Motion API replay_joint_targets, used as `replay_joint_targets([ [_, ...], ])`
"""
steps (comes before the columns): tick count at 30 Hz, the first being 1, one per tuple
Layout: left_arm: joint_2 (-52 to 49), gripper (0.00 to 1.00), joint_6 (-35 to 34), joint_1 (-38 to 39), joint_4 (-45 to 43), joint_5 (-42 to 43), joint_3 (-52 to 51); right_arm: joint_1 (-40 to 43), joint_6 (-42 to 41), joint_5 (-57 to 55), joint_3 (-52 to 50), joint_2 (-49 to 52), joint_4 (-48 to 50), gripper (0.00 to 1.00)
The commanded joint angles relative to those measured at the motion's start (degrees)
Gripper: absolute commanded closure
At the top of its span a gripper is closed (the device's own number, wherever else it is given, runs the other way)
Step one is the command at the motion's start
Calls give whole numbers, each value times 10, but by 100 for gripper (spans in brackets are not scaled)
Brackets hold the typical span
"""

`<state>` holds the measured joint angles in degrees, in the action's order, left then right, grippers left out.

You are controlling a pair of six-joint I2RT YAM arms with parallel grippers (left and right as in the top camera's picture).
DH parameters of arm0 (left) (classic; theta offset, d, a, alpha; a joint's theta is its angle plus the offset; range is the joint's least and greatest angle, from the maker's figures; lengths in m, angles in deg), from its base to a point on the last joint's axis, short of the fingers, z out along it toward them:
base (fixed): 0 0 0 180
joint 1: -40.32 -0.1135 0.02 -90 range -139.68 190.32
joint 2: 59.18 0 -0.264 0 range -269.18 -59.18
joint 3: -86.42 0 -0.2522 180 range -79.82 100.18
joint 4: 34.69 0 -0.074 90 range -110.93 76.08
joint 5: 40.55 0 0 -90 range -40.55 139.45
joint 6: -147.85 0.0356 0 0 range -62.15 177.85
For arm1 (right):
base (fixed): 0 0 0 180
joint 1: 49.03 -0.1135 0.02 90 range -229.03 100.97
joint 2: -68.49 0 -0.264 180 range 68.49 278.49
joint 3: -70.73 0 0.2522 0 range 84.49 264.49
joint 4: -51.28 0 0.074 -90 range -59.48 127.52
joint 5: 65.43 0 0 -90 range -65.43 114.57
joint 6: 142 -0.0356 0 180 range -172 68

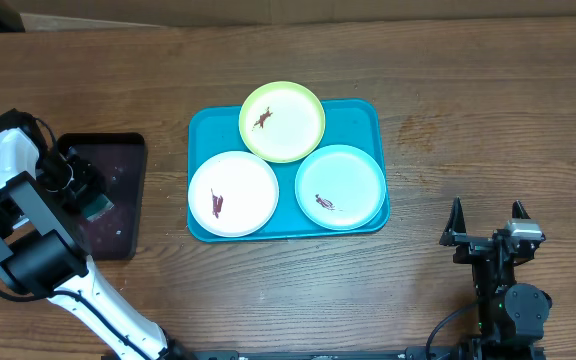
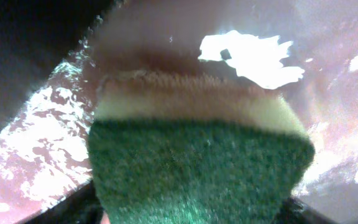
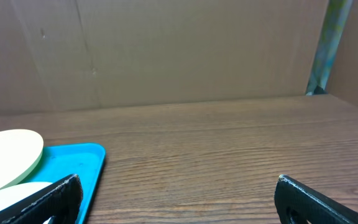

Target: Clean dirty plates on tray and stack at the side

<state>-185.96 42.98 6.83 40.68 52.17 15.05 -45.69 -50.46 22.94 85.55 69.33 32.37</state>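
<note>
The turquoise tray (image 1: 206, 130) lies mid-table with three plates, each bearing a small dark red-brown smear: yellow-green plate (image 1: 293, 135) at the back, white plate (image 1: 243, 180) front left, light blue plate (image 1: 353, 175) front right. My left gripper (image 1: 90, 198) is over the black tray (image 1: 118, 165) and is closing on a green-and-yellow sponge (image 1: 98, 208), which fills the left wrist view (image 2: 197, 168). My right gripper (image 1: 488, 222) is open and empty over bare table, right of the turquoise tray. The right wrist view shows the tray corner (image 3: 73, 158) and a plate edge (image 3: 11, 152).
The black tray's wet surface shows behind the sponge in the left wrist view (image 2: 30, 124). A cardboard wall (image 3: 166, 50) stands behind the table. Bare wooden table (image 1: 488, 110) lies right of the turquoise tray.
</note>
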Motion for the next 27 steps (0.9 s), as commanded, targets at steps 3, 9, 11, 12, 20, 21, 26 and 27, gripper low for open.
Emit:
replay_joint_targets([
  [3, -19, 85, 7, 2, -19, 17, -10, 3, 4, 2, -6, -7, 4, 0],
  [9, -19, 96, 5, 2, -5, 19, -10, 3, 4, 2, -6, -7, 4, 0],
  [11, -18, 96, 5, 2, 3, 19, -9, 3, 4, 2, -6, -7, 4, 0],
  [12, -18, 96, 5, 2, 15, 19, -4, 3, 4, 2, -6, -7, 4, 0],
  [20, -17, 96, 10, 1, 152, 30, 148, 3, 4, 2, -6, -7, 4, 0],
  [21, -17, 96, 14, 1, 175, 37, 181, 3, 4, 2, -6, -7, 4, 0],
  [26, -17, 96, 40, 2, 253, 100, 322, 3, 4, 2, -6, -7, 4, 0],
  [27, -17, 96, 47, 2, 266, 118, 348, 3, 4, 2, -6, -7, 4, 0],
])
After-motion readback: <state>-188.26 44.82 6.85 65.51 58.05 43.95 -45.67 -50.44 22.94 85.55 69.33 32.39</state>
